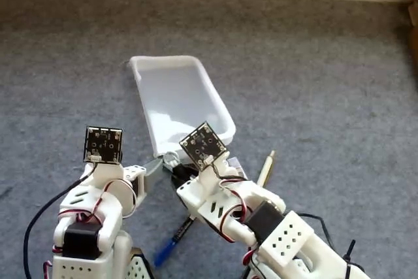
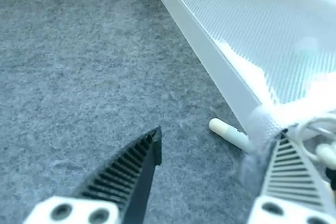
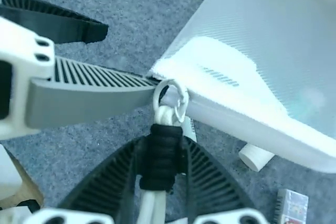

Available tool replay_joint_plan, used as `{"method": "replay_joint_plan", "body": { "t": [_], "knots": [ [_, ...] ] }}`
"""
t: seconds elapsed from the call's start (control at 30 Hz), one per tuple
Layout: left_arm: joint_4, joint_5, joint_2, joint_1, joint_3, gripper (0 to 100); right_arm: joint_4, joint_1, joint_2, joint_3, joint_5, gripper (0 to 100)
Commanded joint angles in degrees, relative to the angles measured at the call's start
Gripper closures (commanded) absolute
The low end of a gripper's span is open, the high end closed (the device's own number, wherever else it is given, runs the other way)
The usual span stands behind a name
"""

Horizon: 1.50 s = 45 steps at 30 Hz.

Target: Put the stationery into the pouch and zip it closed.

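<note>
We see the translucent white pouch (image 1: 177,93) on the grey desk (image 1: 326,63) with its near corner raised, just ahead of both arms. The right jaws are pinching the black zipper pull (image 3: 161,153) at the pouch's near corner. The left jaws are spread: the grey one touches that same corner, while the black one hangs apart over bare desk. A blue pen (image 1: 171,243) lies between the arms and a cream pen (image 1: 266,169) lies beside the right arm (image 1: 261,217), both outside the pouch.

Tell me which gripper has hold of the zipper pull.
The right gripper: it is shut on the black-wrapped zipper pull at the corner of the pouch. The left gripper stands open beside that corner.
</note>
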Motion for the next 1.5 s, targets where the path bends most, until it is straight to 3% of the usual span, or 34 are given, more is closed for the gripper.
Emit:
{"method": "replay_joint_plan", "body": {
  "t": [0.0,0.13,0.43,0.7,0.93,1.1,1.33,1.47],
  "knots": [
    [-1.32,0.79,-0.92,-1.10,-1.89,69,-1.63,0.66,-1.98,-0.84,0.79,99.2],
    [-1.41,4.22,-0.92,-1.10,-1.89,69,-1.54,0.66,-1.98,-0.84,0.79,99.2],
    [-7.74,4.22,-0.92,-1.19,3.12,69,-1.36,0.66,-2.07,-0.84,0.62,99.2],
    [-7.47,4.22,-0.92,-1.54,3.12,70,-1.36,0.84,-2.24,-0.84,0.79,99.2],
    [-7.82,4.13,-0.92,-3.56,2.77,83,-1.36,0.92,-2.24,-0.84,0.79,99.2],
    [-7.82,4.13,-0.92,-3.56,2.77,84,-1.36,1.27,-2.24,-0.84,0.79,99.2],
    [-7.82,4.13,-0.92,-3.56,2.77,85,-1.19,7.25,-2.24,-1.36,0.53,99.2],
    [-7.82,3.08,-0.92,-3.56,2.77,94,3.30,9.27,-2.24,-1.45,0.62,99.2]
  ]
}}
